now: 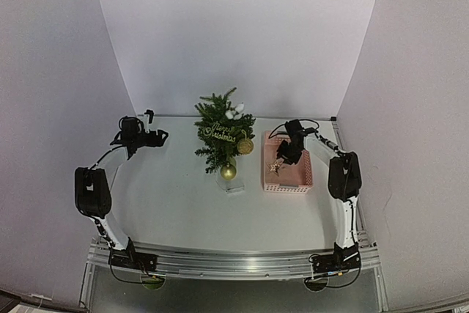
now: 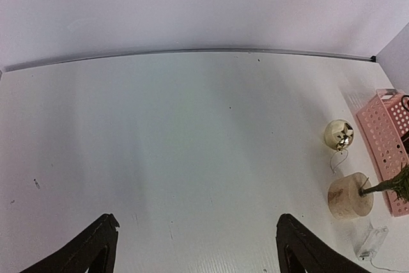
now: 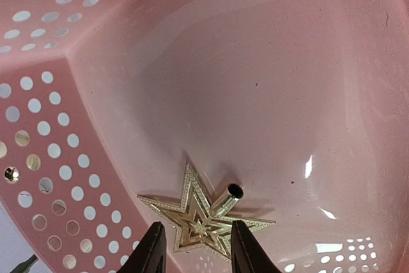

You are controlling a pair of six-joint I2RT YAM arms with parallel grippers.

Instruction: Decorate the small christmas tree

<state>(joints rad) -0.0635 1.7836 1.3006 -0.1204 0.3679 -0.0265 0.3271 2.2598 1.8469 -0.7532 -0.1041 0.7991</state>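
Observation:
The small christmas tree (image 1: 220, 135) stands at mid table, carrying a gold script sign, white bits and a gold ball (image 1: 245, 146). Its pale round base (image 2: 350, 197) shows at the right of the left wrist view. A second gold ball (image 1: 229, 172) (image 2: 339, 133) lies on the table beside the base. A gold star topper (image 3: 204, 218) (image 1: 275, 167) lies in the pink basket (image 1: 286, 189) (image 3: 57, 126). My right gripper (image 3: 195, 247) (image 1: 287, 155) reaches into the basket, its fingers open over the star's lower part. My left gripper (image 2: 198, 222) (image 1: 156, 126) hovers wide open over bare table, left of the tree.
A small clear plastic box (image 1: 234, 185) (image 2: 370, 242) with a thin wire lies in front of the tree's base. White walls close the table at the back and on both sides. The pink basket (image 2: 383, 139) stands right of the tree.

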